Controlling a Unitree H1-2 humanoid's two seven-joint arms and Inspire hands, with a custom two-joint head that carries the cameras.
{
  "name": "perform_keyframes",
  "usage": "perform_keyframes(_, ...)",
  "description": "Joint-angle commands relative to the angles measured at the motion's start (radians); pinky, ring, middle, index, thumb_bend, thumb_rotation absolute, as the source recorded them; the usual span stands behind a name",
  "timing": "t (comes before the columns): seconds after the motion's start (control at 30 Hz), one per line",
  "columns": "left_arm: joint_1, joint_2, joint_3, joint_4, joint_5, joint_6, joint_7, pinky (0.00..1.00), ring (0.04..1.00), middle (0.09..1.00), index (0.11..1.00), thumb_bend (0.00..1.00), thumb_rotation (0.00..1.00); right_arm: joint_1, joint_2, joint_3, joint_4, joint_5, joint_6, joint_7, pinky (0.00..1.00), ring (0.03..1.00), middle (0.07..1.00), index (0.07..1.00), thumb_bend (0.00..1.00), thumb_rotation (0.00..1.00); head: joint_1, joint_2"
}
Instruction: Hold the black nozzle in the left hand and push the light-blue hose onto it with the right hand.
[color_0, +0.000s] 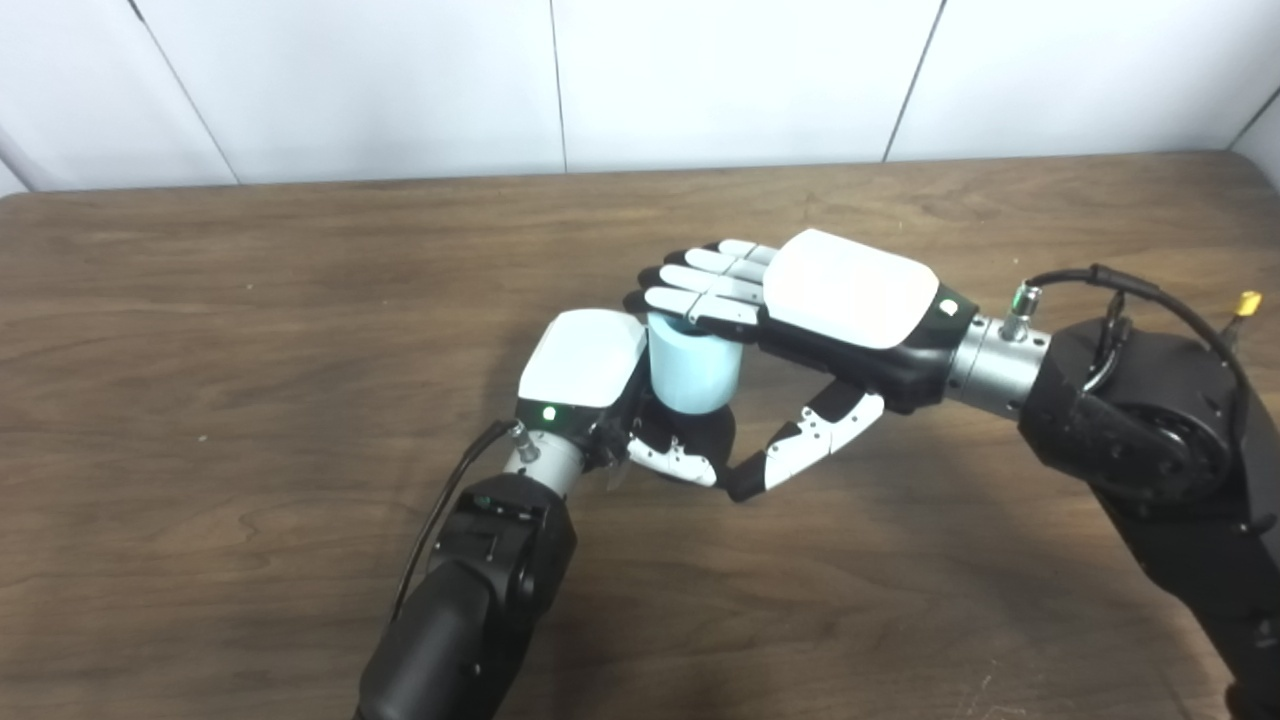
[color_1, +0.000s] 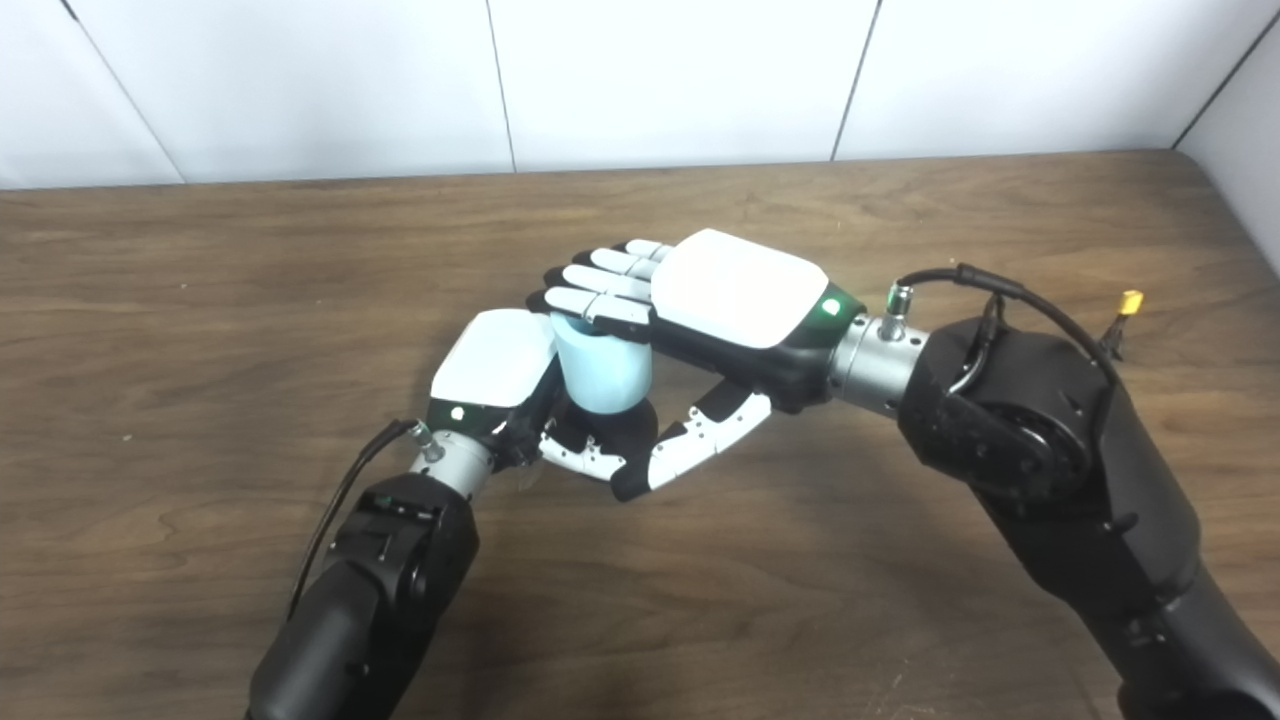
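Observation:
At the table's middle, my left hand (color_0: 585, 360) is shut on the black nozzle (color_0: 703, 437), whose dark body shows between its fingers. The light-blue hose (color_0: 693, 372), a short pale cylinder, stands upright on the nozzle. My right hand (color_0: 850, 290) lies flat, palm down, over the hose's top, with its straight fingers (color_0: 700, 285) resting on the rim. Its thumb (color_0: 815, 440) reaches down beside the nozzle without gripping. The joint between hose and nozzle shows above the left hand's fingers.
The brown wooden table (color_0: 250, 300) stretches to all sides of the hands. A white panelled wall (color_0: 400, 80) runs along its far edge. A cable with a small yellow plug (color_0: 1247, 300) sticks out from my right forearm.

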Motion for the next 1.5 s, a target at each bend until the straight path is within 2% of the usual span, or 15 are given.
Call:
perform_keyframes(0.0,-0.016,-0.005,0.000,-0.015,0.010,-0.005,-0.003,0.48,0.540,0.510,0.449,0.50,0.00,0.036,-0.046,0.034,0.039,-0.026,-0.009,0.057,0.93,0.972,0.957,0.942,0.69,1.00,0.000,0.003)
perform_keyframes(0.1,-0.016,-0.005,0.002,-0.019,0.012,-0.004,-0.011,0.47,0.536,0.501,0.457,0.50,0.00,0.051,-0.055,0.050,0.048,-0.043,-0.020,0.050,0.93,0.969,0.960,0.944,0.70,1.00,-0.001,0.004)
perform_keyframes(0.13,-0.016,-0.004,0.001,-0.019,0.015,-0.005,-0.013,0.47,0.530,0.495,0.462,0.50,0.00,0.055,-0.059,0.056,0.050,-0.052,-0.026,0.048,0.97,0.978,0.969,0.954,0.71,1.00,-0.001,0.004)
perform_keyframes(0.27,-0.015,-0.004,0.004,-0.021,0.009,-0.008,-0.014,0.46,0.523,0.486,0.469,0.50,0.00,0.078,-0.069,0.081,0.063,-0.082,-0.038,0.036,1.00,0.998,0.989,0.964,0.73,1.00,-0.005,0.004)
perform_keyframes(0.47,-0.015,-0.007,0.009,-0.017,0.001,-0.010,-0.006,0.44,0.519,0.484,0.470,0.50,0.00,0.111,-0.080,0.090,0.082,-0.079,-0.030,0.006,1.00,1.000,1.000,0.975,0.77,1.00,-0.005,0.004)
perform_keyframes(0.8,-0.016,-0.006,0.009,-0.021,-0.001,-0.011,-0.015,0.42,0.512,0.484,0.470,0.50,0.00,0.110,-0.087,0.103,0.085,-0.083,-0.034,-0.022,1.00,1.000,1.000,0.988,0.76,1.00,-0.006,0.006)
perform_keyframes(0.93,-0.015,-0.004,0.008,-0.022,0.004,-0.010,-0.020,0.43,0.516,0.489,0.469,0.50,0.00,0.078,-0.078,0.070,0.046,-0.048,-0.028,-0.056,1.00,1.000,1.000,0.991,0.73,1.00,-0.006,0.005)
perform_keyframes(1.03,-0.010,-0.006,0.014,-0.016,-0.013,-0.017,0.006,0.45,0.529,0.506,0.455,0.50,0.00,0.022,-0.063,0.023,-0.008,0.005,0.012,-0.064,1.00,1.000,1.000,0.997,0.71,1.00,-0.008,0.003)
perform_keyframes(1.17,-0.011,-0.009,0.016,-0.015,-0.012,-0.013,-0.003,0.47,0.532,0.501,0.458,0.50,0.00,-0.048,-0.053,-0.039,-0.050,0.051,0.062,-0.058,1.00,1.000,1.000,1.000,0.69,1.00,-0.006,0.000)
perform_keyframes(1.3,-0.011,-0.011,0.019,-0.013,-0.015,-0.013,0.000,0.46,0.528,0.493,0.462,0.50,0.00,-0.092,-0.048,-0.098,-0.057,0.099,0.099,-0.056,1.00,1.000,1.000,1.000,0.67,1.00,-0.006,-0.001)
perform_keyframes(1.47,-0.011,-0.010,0.020,-0.009,-0.017,-0.018,0.014,0.45,0.531,0.498,0.459,0.50,0.00,-0.098,-0.041,-0.150,-0.034,0.164,0.140,-0.068,0.99,1.000,1.000,1.000,0.67,1.00,-0.004,-0.003)
